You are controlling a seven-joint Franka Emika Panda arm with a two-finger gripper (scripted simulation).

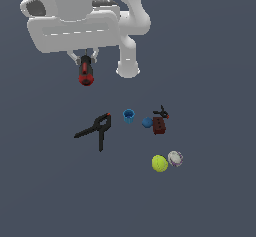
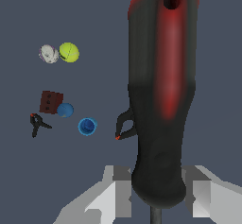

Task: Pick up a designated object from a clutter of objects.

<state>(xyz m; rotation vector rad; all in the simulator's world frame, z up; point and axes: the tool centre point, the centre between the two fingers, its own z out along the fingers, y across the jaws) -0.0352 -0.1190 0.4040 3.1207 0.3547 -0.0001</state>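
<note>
My gripper [image 1: 86, 56] is clamped on the screwdriver [image 1: 86, 73], held well above the floor, handle sticking out roughly level. Risk as I judge it: the heavy handle juts out sideways from the pinch — it could slip or pivot. Nothing obstructs; spring clamp [image 1: 96, 130], blue cup [image 1: 128, 115] and tennis ball [image 1: 159, 163] lie well below — clear.

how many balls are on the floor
3. The yellow-green tennis ball and the white ball lie side by side nearest the exterior camera. The blue ball sits against the dark red block. None seems hidden.
</note>
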